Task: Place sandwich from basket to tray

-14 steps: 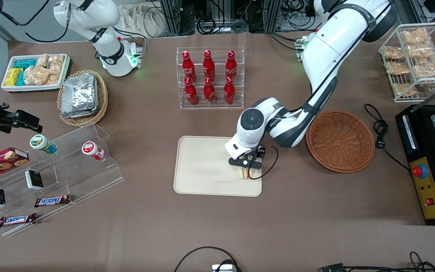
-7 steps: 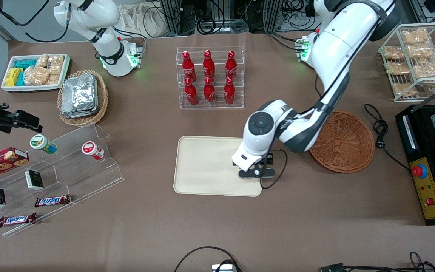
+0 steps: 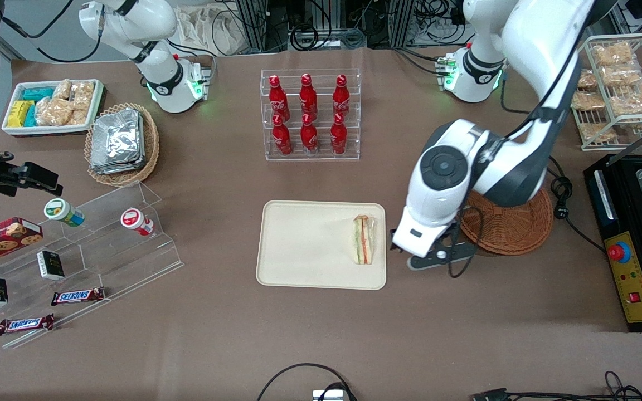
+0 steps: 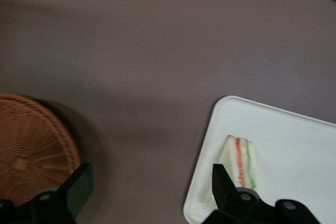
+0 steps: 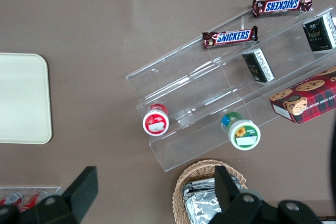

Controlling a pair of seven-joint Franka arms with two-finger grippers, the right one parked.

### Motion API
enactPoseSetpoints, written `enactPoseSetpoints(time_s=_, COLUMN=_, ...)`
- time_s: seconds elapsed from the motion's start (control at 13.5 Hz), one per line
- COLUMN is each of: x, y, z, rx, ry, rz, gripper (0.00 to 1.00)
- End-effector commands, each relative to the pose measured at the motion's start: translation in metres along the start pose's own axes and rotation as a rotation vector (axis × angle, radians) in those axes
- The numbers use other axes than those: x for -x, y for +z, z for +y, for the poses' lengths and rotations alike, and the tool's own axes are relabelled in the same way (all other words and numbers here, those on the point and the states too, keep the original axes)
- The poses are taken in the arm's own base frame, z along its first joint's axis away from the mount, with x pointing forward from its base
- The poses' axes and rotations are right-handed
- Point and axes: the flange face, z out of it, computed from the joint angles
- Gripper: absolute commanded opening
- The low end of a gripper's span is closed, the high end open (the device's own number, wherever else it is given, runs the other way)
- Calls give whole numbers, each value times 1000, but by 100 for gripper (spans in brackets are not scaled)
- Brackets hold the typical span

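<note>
The sandwich [image 3: 363,239] [image 4: 239,161] lies on the cream tray [image 3: 304,245] [image 4: 294,145], near the tray edge closest to the basket. Its orange, red and green layers face up. The reddish-brown woven basket [image 3: 513,225] [image 4: 29,150] sits on the table toward the working arm's end, partly covered by the arm. My gripper [image 3: 435,257] [image 4: 152,187] hangs raised over bare table between tray and basket. It is open, with nothing between its fingers.
A clear rack of red bottles [image 3: 310,114] stands farther from the front camera than the tray. A black machine [image 3: 636,239] and a wire rack of bagged snacks [image 3: 613,89] sit at the working arm's end. A clear stepped shelf [image 3: 92,250] with snacks lies toward the parked arm's end.
My gripper let go of the sandwich on the tray, rose, and moved toward the basket. The sandwich, hidden under the gripper before, now lies in plain view.
</note>
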Motion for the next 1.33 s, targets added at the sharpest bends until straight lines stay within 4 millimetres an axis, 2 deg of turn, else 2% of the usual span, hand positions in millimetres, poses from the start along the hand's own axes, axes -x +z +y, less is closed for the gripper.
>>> enactPoseSetpoints(time_s=0.0, x=-14, y=-28, z=-52, rx=-47, ry=-52, rz=-17, gripper=100)
enactPoseSetpoints(time_s=0.44, x=-37, y=-78, z=-147, rx=-8, ry=58, rz=-88, gripper=100)
enactPoseSetpoints(time_s=0.67, x=-45, y=-89, z=-179, rx=4, ry=86, rz=-103, gripper=100)
enactPoseSetpoints(time_s=0.81, x=-45, y=-96, z=-191, rx=-3, ry=165, rz=-120, gripper=100)
enactPoseSetpoints(time_s=0.96, x=-46, y=-105, z=-213, rx=2, ry=259, rz=-128, gripper=100)
enactPoseSetpoints(time_s=1.04, x=-49, y=-107, z=-234, rx=5, ry=274, rz=-142, gripper=100)
enactPoseSetpoints(time_s=1.26, x=-48, y=-125, z=-275, rx=64, ry=305, rz=-137, gripper=100)
